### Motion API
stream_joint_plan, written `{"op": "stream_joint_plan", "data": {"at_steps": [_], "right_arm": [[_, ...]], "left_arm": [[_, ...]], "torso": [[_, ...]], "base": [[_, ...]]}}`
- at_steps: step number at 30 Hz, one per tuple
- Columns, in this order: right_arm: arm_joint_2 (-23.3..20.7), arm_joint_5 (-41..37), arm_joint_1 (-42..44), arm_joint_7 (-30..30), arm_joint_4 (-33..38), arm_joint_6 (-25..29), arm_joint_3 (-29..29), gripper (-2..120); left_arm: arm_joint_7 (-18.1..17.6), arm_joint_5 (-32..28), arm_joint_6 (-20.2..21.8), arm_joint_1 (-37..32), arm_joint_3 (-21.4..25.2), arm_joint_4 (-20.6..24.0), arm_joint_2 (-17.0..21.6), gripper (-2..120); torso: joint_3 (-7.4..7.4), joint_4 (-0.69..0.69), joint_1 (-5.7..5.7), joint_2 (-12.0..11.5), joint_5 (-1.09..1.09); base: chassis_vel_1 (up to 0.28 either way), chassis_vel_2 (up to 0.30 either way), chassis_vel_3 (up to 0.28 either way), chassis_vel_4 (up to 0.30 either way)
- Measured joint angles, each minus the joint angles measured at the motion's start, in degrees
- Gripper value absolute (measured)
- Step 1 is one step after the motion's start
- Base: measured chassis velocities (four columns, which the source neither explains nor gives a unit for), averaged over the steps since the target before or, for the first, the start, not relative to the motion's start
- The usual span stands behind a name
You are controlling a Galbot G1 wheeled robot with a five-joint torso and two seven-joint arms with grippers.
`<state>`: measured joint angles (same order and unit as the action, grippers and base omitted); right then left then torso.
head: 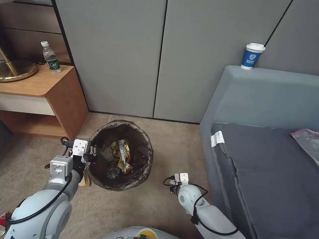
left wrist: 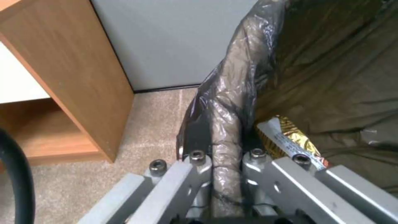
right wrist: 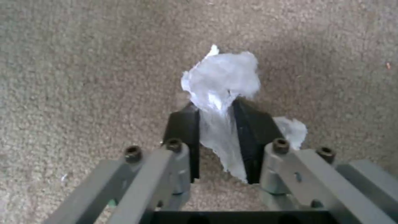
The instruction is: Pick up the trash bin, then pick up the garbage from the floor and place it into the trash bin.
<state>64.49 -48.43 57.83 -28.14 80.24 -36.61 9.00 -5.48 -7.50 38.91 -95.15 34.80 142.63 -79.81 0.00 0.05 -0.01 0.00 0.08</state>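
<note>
Wooden nightstand (head: 36, 90) far left, brass lamp base (head: 9, 71) and water bottle (head: 51, 58) on top. Left gripper (left wrist: 226, 155) clamped on near-left rim of trash bin (head: 121, 155), one finger outside, one inside, bag fold pinched between. Bin held above carpet (head: 172, 144) before grey wall; yellow snack wrapper (head: 121, 153) inside. Right gripper (right wrist: 219, 130) right of bin, above carpet, jaws nearly closed, pinching white tissue (right wrist: 222, 82). Grey sofa (head: 277, 167) far right, blue-and-white cup (head: 252, 56) on its arm.
</note>
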Motion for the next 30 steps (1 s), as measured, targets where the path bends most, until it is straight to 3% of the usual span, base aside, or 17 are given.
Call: {"op": "stream_joint_plan", "data": {"at_steps": [5,17,23,30], "right_arm": [[-0.8,0.1,0.3,-0.2,0.5,0.0,0.0,0],[-2.0,2.2,2.7,-0.6,3.4,1.0,-2.4,0],[-4.0,9.6,7.7,2.0,15.3,3.9,-9.6,0],[-5.8,8.8,8.7,1.3,28.6,4.3,-13.6,0]], "left_arm": [[0.0,0.2,0.0,0.0,-0.2,0.2,-0.2,2],[0.0,0.3,0.0,-0.7,0.0,0.6,-0.3,2],[-0.1,0.3,0.0,-0.9,0.3,0.6,-0.2,2],[-0.1,0.2,0.1,-0.9,0.2,0.6,-0.3,2]], "torso": [[0.01,-0.04,0.01,0.0,-0.04],[0.01,-0.06,0.01,0.0,-0.08],[0.00,-0.08,0.01,0.0,-0.09],[0.00,-0.05,0.01,0.0,-0.07]], "base": [[0.000,0.000,0.000,0.000],[0.000,0.000,0.000,0.000],[0.000,0.000,0.000,0.000],[0.000,0.000,0.000,0.000]]}}
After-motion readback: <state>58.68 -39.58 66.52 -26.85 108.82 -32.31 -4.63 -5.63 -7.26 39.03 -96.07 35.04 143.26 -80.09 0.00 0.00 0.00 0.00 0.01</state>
